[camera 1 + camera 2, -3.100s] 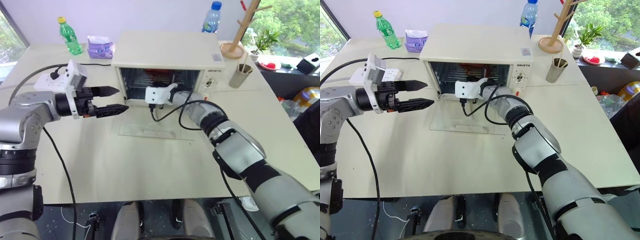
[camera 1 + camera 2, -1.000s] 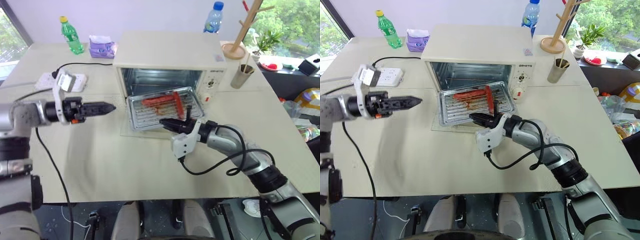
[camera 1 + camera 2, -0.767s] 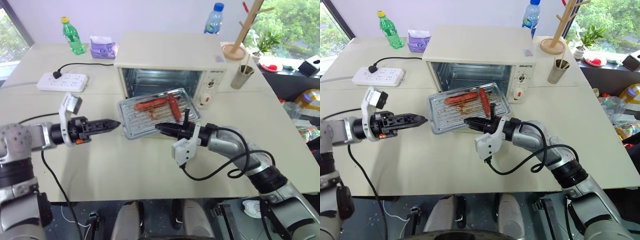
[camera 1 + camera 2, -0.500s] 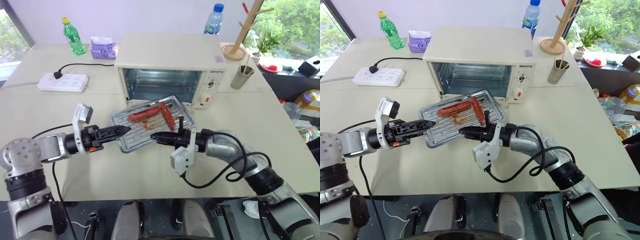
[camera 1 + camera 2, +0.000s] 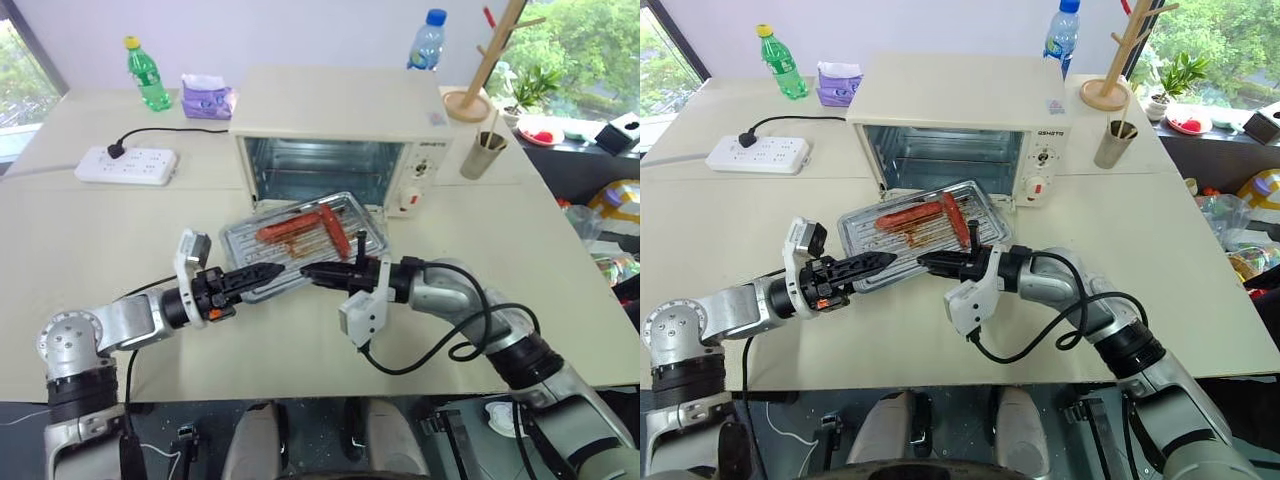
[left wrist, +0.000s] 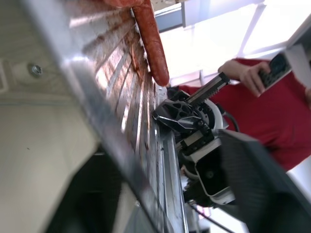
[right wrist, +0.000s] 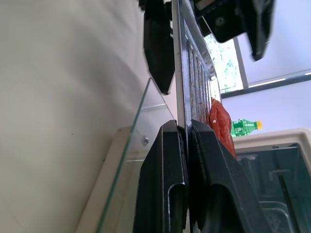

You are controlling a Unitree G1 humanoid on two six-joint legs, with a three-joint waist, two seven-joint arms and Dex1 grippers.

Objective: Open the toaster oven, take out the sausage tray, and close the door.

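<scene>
The cream toaster oven [image 5: 335, 110] stands open and bare inside. Its glass door [image 7: 127, 145] lies flat in front of it. The silver sausage tray [image 5: 262, 262] hangs tilted above the door, with red sausages [image 5: 300, 225] on its ridges. My right gripper [image 5: 308, 270] is shut on the tray's near rim, and both black fingers [image 7: 160, 170] pinch the metal. My left gripper [image 5: 268, 271] points level at the tray's near-left rim. Its fingers straddle the rim with a gap on either side, so it is open.
A green bottle [image 5: 145, 72], a purple tissue pack [image 5: 205, 95] and a power strip [image 5: 125, 165] sit at the back left. At the back right are a blue-capped bottle [image 5: 425, 38], a wooden mug tree [image 5: 480, 60] and a cup [image 5: 483, 150]. A person in red [image 6: 291, 97] holds a controller.
My right gripper has drawn the tray out of the oven, toward me. My left gripper came in low from the left to the tray's rim, rolled, and its jaws narrowed.
</scene>
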